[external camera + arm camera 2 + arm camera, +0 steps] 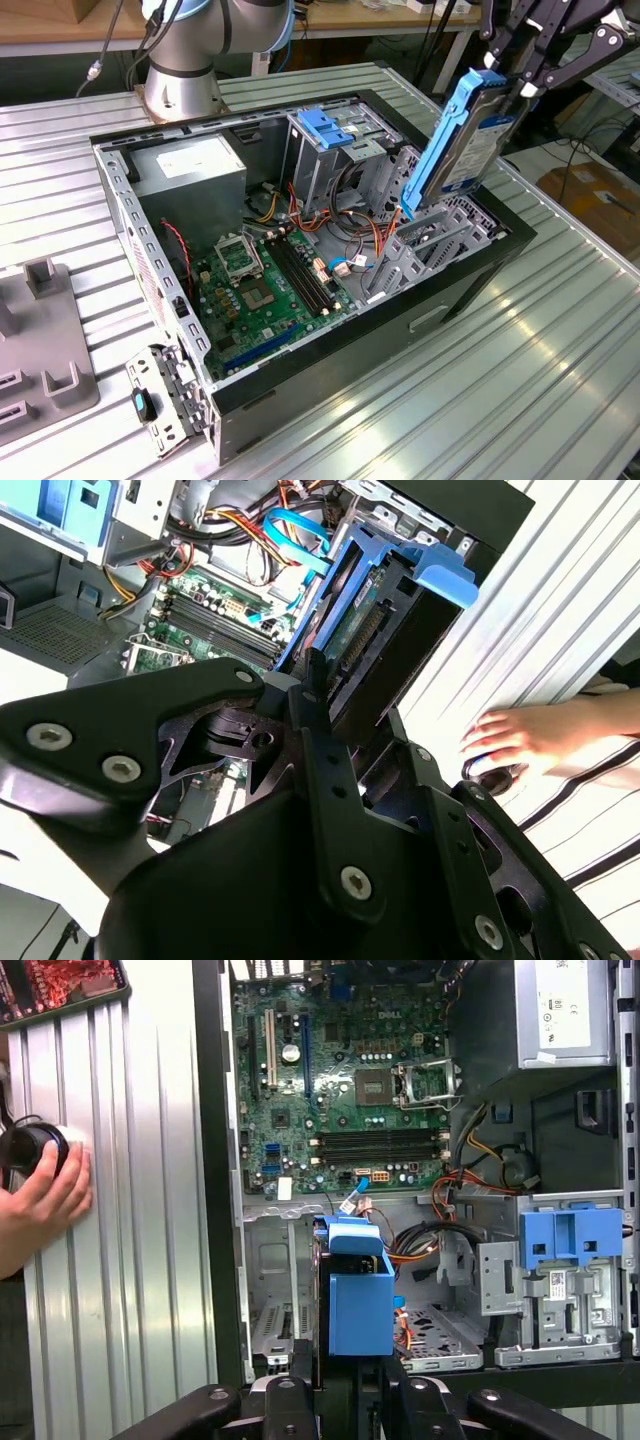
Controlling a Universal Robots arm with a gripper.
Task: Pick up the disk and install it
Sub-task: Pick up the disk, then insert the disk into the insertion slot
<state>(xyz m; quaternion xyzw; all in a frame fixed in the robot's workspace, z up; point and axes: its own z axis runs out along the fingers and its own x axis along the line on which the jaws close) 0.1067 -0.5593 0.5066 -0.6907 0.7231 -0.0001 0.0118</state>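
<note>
Gripper [520,88] clamped on disk [460,145] | tilted above open case [420,322], apparently unseated

On the table [560,380], lying open: computer case [450,300]. Flat on its floor: motherboard [265,285]. In its far corner toward the exterior view's left: power-supply box [195,165], drive cage [325,150] just beside. Over the case's end at the exterior view's right, tilted, clamped in the gripper [515,85]: the disk [470,140], lower end perhaps touching the bay [440,235]. On the table beside the case: a hand [45,1205].
</note>
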